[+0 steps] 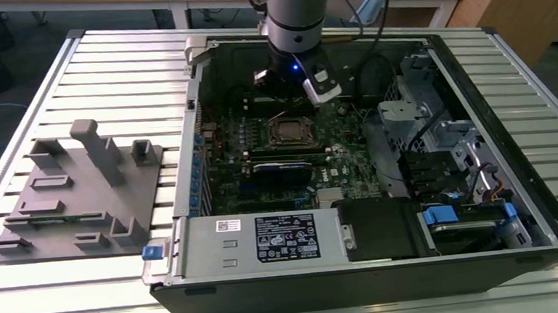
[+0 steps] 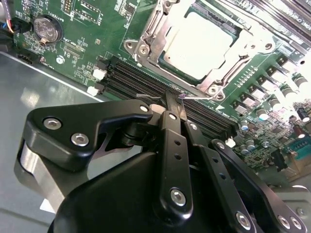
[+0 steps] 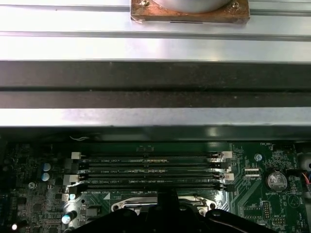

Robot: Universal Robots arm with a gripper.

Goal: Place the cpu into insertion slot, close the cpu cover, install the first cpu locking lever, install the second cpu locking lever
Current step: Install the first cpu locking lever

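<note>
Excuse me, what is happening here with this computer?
A robot arm is working inside an open computer case. The cpu already sits in the insertion slot, and the cpu cover lies closed over its edges. The gripper, fingers together, has its tip at a thin wire lever beside the socket.

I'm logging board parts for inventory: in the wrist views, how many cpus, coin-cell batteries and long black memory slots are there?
cpu: 1
coin-cell battery: 1
memory slots: 4
Total: 6
</note>
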